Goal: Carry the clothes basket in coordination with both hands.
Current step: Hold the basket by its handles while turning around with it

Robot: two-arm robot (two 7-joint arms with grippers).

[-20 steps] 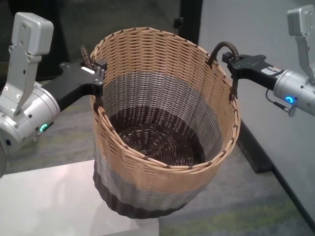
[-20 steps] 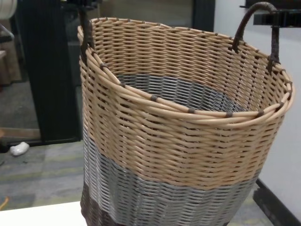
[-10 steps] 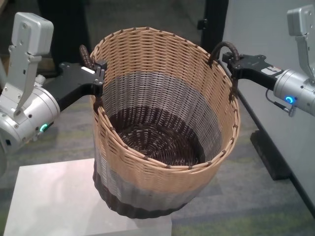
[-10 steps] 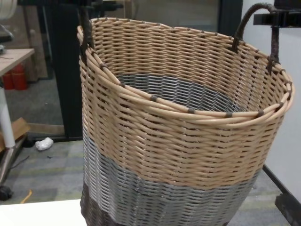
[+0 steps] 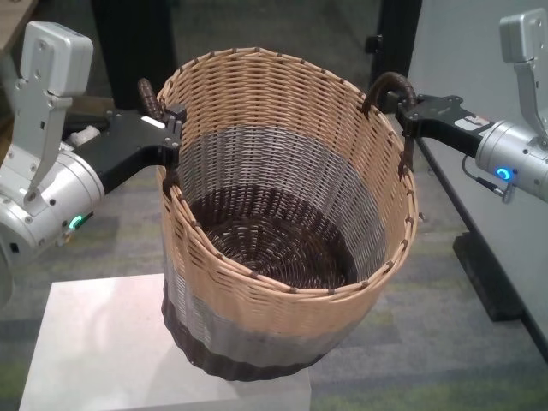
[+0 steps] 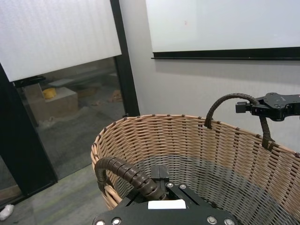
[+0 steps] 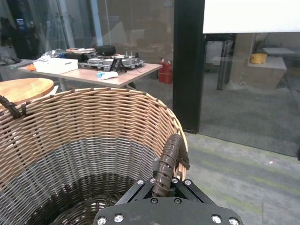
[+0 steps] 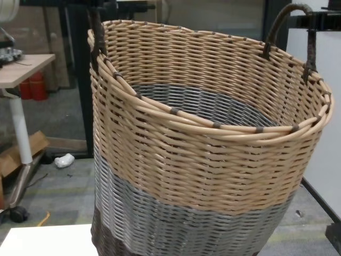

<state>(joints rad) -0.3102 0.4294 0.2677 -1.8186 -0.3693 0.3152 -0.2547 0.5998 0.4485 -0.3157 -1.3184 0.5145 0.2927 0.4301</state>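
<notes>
Above the white table (image 5: 94, 342) I've got the clothes basket (image 5: 282, 223) hanging between both arms, left gripper (image 5: 171, 128) and right gripper (image 5: 409, 110) each clamped on a loop handle; I'd keep both level and moving together.

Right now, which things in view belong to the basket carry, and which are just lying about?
Job:
- clothes basket
- left gripper, shut on the left handle
- right gripper, shut on the right handle

Lying about:
- white platform under the basket
- cluttered desk
- red canisters
</notes>
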